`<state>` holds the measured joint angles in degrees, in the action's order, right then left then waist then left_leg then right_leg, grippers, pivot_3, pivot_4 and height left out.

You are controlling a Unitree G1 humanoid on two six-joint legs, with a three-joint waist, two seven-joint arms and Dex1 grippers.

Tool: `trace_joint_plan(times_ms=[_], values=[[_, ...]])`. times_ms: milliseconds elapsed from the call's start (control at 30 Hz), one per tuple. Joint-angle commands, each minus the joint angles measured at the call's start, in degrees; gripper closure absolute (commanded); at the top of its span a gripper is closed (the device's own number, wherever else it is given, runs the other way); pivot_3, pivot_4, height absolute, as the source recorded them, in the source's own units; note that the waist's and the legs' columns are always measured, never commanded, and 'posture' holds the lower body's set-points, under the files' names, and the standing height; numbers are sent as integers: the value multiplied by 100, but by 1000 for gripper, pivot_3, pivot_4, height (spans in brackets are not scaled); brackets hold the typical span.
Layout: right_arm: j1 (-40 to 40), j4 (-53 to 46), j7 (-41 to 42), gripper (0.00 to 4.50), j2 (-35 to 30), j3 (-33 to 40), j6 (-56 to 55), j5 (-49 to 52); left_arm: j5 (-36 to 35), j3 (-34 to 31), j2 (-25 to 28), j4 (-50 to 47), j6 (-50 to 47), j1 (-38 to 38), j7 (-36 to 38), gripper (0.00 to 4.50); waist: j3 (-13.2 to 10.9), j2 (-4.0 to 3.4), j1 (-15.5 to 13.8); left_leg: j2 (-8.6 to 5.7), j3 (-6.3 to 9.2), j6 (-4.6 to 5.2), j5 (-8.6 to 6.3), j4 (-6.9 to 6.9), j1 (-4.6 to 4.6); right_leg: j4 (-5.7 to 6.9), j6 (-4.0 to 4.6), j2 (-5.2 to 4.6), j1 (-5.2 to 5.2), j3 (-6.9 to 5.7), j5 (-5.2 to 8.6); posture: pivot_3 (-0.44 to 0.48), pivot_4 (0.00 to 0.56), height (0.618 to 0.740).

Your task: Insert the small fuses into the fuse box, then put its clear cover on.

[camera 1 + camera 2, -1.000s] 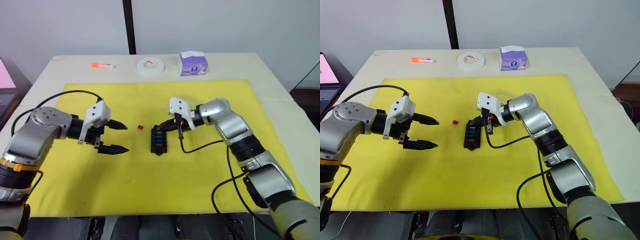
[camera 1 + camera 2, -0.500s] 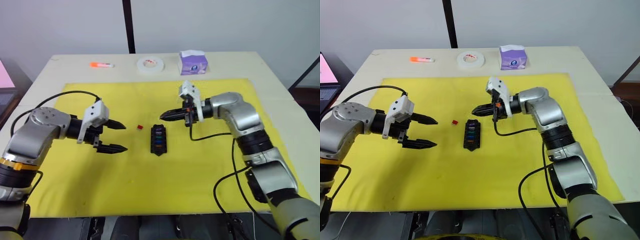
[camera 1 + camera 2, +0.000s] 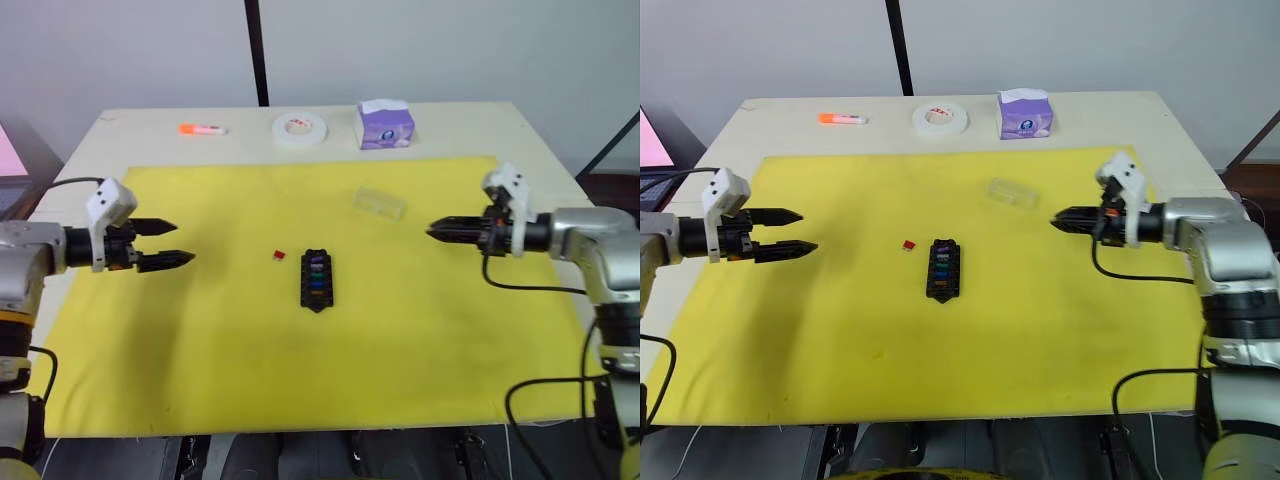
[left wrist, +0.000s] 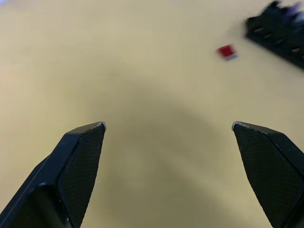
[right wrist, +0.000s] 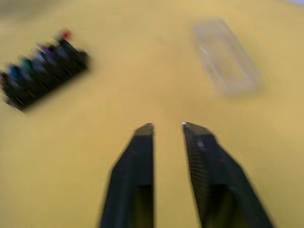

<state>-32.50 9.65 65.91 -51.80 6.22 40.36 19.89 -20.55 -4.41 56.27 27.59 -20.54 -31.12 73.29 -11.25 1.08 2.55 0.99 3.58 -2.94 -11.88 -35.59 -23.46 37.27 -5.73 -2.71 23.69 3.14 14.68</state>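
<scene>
**On the yellow mat: box in the middle, both arms out at the sides**

On the pale table (image 3: 560, 150) lies a big yellow mat (image 3: 250, 350), and nearly everything of the task sits on it. Along the table's far edge, off the mat, stand a purple tissue box (image 3: 386, 126), a white tape roll (image 3: 301, 128) and an orange marker (image 3: 203, 129), all well apart from the work.

The left gripper (image 3: 170, 244) hangs over the mat's left side with its two fingers spread wide and nothing between them. The right gripper (image 3: 438, 229) is over the right side, pointing in toward the middle, its fingers nearly together with only a narrow slit between them, holding nothing.

The fuse box (image 3: 316, 280) lies near the centre of the mat, its long side running from the near edge toward the far edge. Several coloured fuses (image 3: 316, 278) sit in its slots in a line along that length. Nothing stands between it and the right gripper.

The clear cover (image 3: 379, 201) lies flat on the mat beyond the box and to its right, well apart from it, turned at a slant.

A red fuse (image 3: 279, 257) lies loose on the mat just left of the box's far end.
</scene>
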Motion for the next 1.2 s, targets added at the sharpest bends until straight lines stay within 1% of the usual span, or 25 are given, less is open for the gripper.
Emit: trace_joint_plan(times_ms=[33, 100, 133, 233, 467, 567, 667, 733, 800, 867, 900, 1000, 1100, 1200], values=[[181, 84, -203, 2120, -272, 466, -221, 4, 74, -298, 77, 201, 281, 37, -86, 0, 0, 0, -1, 0, 0, 0, 0, 0, 0, 0, 0, -1, 0, 0, 0, 0, 150, 740], [346, 197, -371, 1392, -313, 658, -280, 23, 111, -340, 75, 291, 369, 135, -98, 0, 0, 0, -2, 0, -1, 0, 0, 0, 0, -1, 1, -1, 0, 0, 1, 0, 150, 740], [416, 216, -413, 1107, -325, 713, -297, 37, 125, -344, 80, 334, 395, 168, -76, 0, 0, 0, -1, 0, -1, 0, 0, 0, 0, -1, 2, -1, 0, 0, 1, 0, 150, 740], [584, 181, -469, 35, -325, 747, -337, 49, 161, -324, 84, 426, 443, 151, -13, 0, 0, 0, -3, 0, -1, 0, 0, 0, 1, 0, 1, -1, -1, 1, 1, 0, 150, 740], [675, 204, -677, 35, -354, 730, -406, -1, 250, -292, 97, 632, 506, -103, 58, 0, 0, 0, -4, 0, -1, 0, 0, 0, 0, 0, 1, -1, -1, 1, 1, 0, 150, 740], [744, 171, -664, 35, -418, 735, -380, 20, 339, -322, 13, 811, 672, -308, -131, 0, 0, 0, -6, 0, -1, 0, 0, 0, 0, -1, 0, -1, -1, 1, 0, 0, 150, 740], [677, -9, -678, 35, -488, 721, -235, 74, 232, -229, -118, 836, 315, -555, 20, 0, 0, 0, -12, 0, -1, 0, 0, 0, 0, -1, -2, -1, -2, 1, -1, 0, 150, 740], [488, -283, -673, 35, -496, 646, 3, 195, 131, -130, -246, 747, 8, -701, 249, 0, 0, 0, -9, -1, -1, 0, 0, -2, 0, -1, -5, -1, -3, 1, -2, 0, 150, 740], [114, -1036, -498, 35, -487, 316, 416, 458, -15, 121, -555, 608, -519, -1043, 639, 0, -1, -2, -3, -1, -1, 0, 0, -2, 0, 0, -6, -1, -3, 1, -3, 0, 150, 740], [-264, -1729, -400, 35, -426, -96, 711, 604, 67, 410, -858, 670, -712, -1380, 928, 0, -2, -3, 3, 0, 1, 0, 0, -4, 0, 4, -8, 2, -2, 0, -4, 0, 150, 740], [-555, -2045, -537, 35, -266, -394, 830, 543, 199, 575, -1066, 833, -627, -1557, 1004, 0, -2, -3, 8, 0, 1, 0, 0, -4, 0, 5, -12, 3, -1, 1, -6, 0, 150, 740], [-1128, -2632, -989, 35, 177, -994, 1239, 418, 440, 849, -1462, 1252, -429, -1876, 1121, 0, 0, 1, 17, 1, 3, 0, 0, -1, 0, 2, -16, 6, 0, 0, -7, 0, 150, 740], [-1666, -3224, -1686, 35, 1028, -1504, 2182, 556, 679, 1091, -1781, 1619, -132, -2031, 1243, 0, 1, 1, 36, 0, 2, 0, 0, 8, -2, -2, -17, 4, 6, 2, -8, 0, 150, 740], [-1920, -3636, -2542, 35, 2133, -1780, 3170, 637, 879, 1157, -2018, 1962, 193, -2097, 1169, 0, 1, 0, 3, 0, 4, 1, 1, 11, -24, 19, -15, 4, 38, 2, -9, 0, 150, 740]])
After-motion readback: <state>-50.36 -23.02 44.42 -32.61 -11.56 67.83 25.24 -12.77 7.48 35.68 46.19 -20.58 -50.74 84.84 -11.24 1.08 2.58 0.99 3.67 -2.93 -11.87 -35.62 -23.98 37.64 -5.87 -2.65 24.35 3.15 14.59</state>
